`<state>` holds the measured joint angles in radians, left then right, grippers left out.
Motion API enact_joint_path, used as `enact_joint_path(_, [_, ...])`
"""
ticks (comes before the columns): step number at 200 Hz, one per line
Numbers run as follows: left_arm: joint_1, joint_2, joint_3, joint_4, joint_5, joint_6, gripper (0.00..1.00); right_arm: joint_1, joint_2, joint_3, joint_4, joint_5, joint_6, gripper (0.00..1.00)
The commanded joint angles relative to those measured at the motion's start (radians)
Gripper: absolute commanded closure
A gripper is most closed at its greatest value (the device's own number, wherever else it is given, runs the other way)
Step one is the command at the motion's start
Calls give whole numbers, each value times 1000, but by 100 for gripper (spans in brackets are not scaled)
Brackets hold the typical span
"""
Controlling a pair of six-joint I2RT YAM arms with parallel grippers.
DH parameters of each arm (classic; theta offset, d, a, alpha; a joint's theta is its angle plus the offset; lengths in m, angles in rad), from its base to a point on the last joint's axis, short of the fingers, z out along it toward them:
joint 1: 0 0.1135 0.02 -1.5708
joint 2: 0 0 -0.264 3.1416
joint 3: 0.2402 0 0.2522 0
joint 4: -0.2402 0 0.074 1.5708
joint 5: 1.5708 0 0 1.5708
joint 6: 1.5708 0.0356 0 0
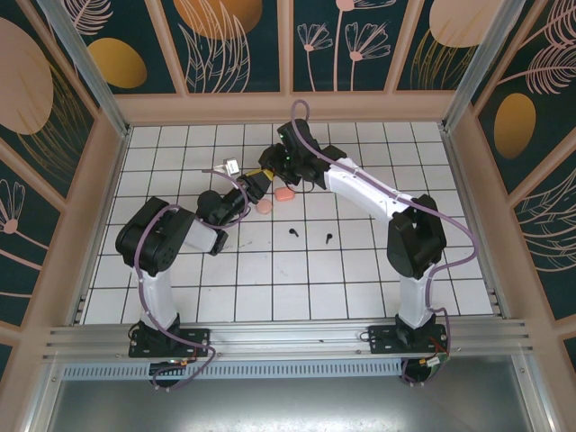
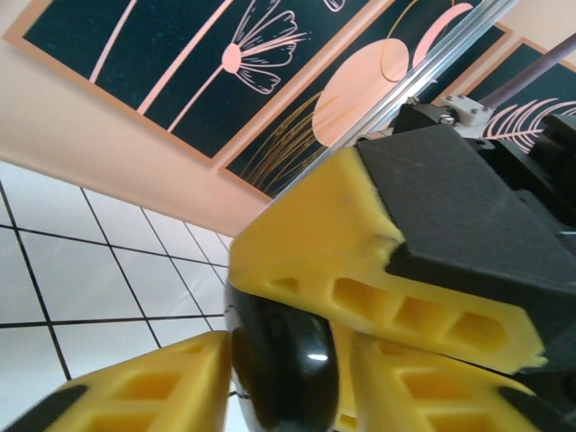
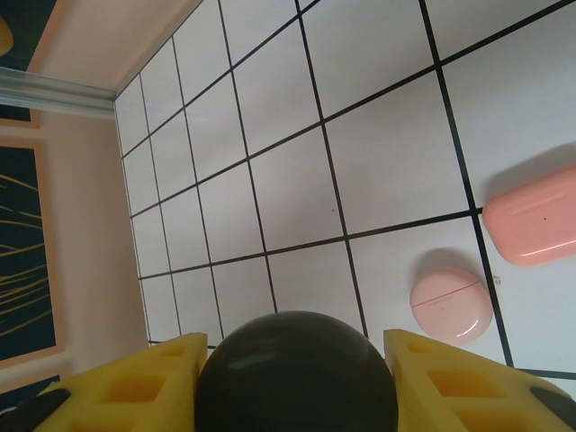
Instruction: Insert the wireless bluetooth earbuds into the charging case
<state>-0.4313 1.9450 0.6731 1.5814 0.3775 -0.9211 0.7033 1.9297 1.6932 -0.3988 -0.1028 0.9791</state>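
Over the tabletop (image 1: 270,279), my right claw (image 3: 295,351) is pinching the black round case (image 3: 297,396), and my left claw (image 2: 286,360) is squeezing it too; a round pink case (image 3: 451,304) is lying nearby.

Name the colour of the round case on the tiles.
Round case: pale pink, clearest in right wrist view.

The far middle of the tiled table (image 1: 378,297) was crowded. The left gripper (image 1: 256,185) and the right gripper (image 1: 270,173) both closed around the black round case (image 3: 297,360), with the oblong pink case (image 1: 284,193) and the round pink case (image 1: 265,207) just beside them. Nearer the bases lay a black earbud (image 1: 294,233) and a second black earbud (image 1: 328,238); I saw wide free tiles to the left, to the right and in front.
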Motion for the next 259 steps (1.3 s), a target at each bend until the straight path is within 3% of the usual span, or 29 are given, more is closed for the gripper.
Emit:
enact_joint_path(1, [-5, 11, 24, 249, 0, 4, 68, 14, -12, -10, -3, -12, 3, 72])
enact_joint_path(66, [-4, 11, 27, 249, 10, -6, 91, 15, -17, -6, 12, -17, 11, 69])
enact_joint_path(81, [-4, 12, 33, 250, 16, -15, 99, 11, -18, 2, 18, -18, 13, 55])
enact_joint_path(98, [-4, 10, 33, 249, 18, -26, 100, -4, -31, 14, 36, -14, 14, 36])
enact_joint_path(114, [-4, 6, 31, 249, 21, -35, 100, -26, -63, 2, 67, 4, 12, 29])
enact_joint_path(146, [-4, -6, 21, 232, 42, -53, 100, -74, -172, -81, 120, 23, -31, 27])
enact_joint_path(177, [-3, -67, 15, 106, 116, -7, 100, -134, -321, -283, 197, -30, -156, 27])
enact_joint_path(226, [-3, -165, 84, -226, 347, 150, 100, -227, -571, -637, 379, -192, -494, 28])
enact_joint_path(259, [-1, -170, 136, -310, 485, 179, 100, -275, -682, -768, 463, -326, -637, 28])
